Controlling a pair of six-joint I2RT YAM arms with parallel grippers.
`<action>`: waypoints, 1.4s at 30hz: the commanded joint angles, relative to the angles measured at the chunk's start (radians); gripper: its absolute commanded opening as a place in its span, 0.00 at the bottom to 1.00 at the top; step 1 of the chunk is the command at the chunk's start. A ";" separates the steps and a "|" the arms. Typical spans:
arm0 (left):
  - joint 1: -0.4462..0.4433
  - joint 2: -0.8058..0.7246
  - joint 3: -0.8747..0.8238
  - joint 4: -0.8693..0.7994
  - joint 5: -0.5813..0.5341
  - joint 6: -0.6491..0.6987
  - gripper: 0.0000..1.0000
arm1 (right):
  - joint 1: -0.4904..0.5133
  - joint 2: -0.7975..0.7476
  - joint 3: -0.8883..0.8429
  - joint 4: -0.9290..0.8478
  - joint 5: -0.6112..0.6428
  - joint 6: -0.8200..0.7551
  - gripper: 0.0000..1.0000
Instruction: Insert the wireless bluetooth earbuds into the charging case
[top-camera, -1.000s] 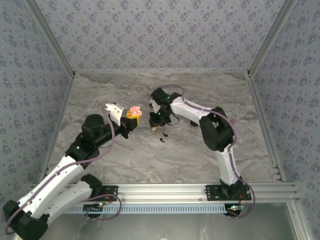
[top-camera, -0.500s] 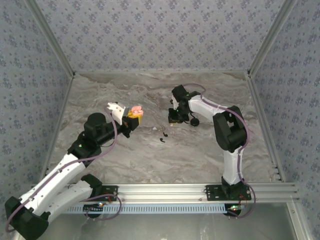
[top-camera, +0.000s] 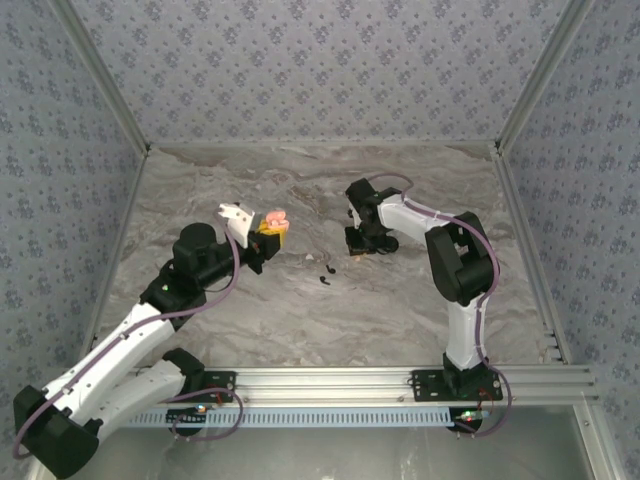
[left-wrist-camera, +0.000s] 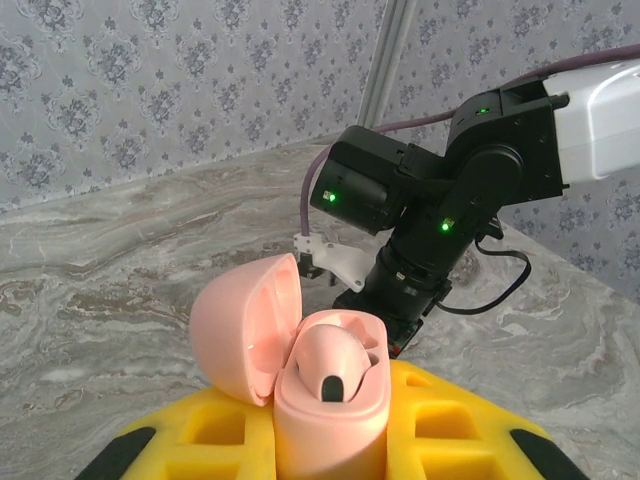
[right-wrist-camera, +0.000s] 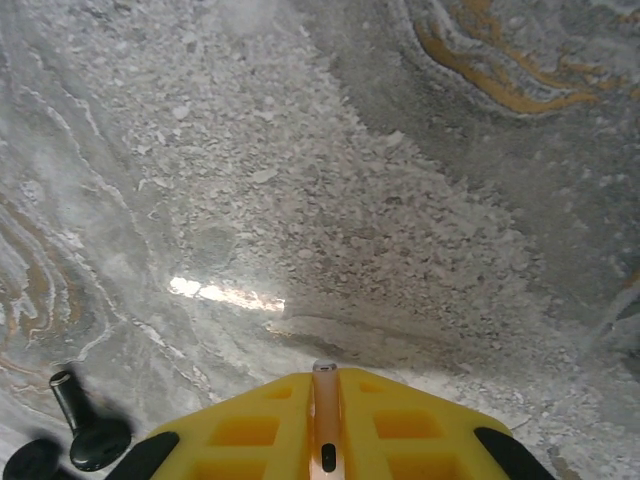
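Right gripper (top-camera: 361, 250), swung rightward and pressed together, hangs just beside an earbud (right-wrist-camera: 90, 437); left gripper (top-camera: 269, 234) pinches the charging case (left-wrist-camera: 335, 420).

The charging case (left-wrist-camera: 330, 400) is pale pink; the fingers (left-wrist-camera: 455, 440) of the left tool (left-wrist-camera: 332, 445) are yellow. The earbud (right-wrist-camera: 92, 432) is black, the bench (right-wrist-camera: 400, 200) marbled grey.

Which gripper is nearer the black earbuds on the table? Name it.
Right. The right gripper is just beyond and right of the black earbuds; the left gripper is farther off, to their left.
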 joint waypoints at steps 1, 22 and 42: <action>0.002 0.004 0.012 0.045 0.022 -0.012 0.07 | 0.009 -0.002 0.012 -0.048 0.044 -0.022 0.16; 0.002 0.004 0.006 0.046 0.019 -0.012 0.07 | 0.004 -0.027 0.058 -0.047 0.034 -0.036 0.25; 0.002 -0.014 -0.006 0.046 0.020 -0.019 0.07 | 0.005 0.102 0.136 -0.114 0.023 -0.072 0.11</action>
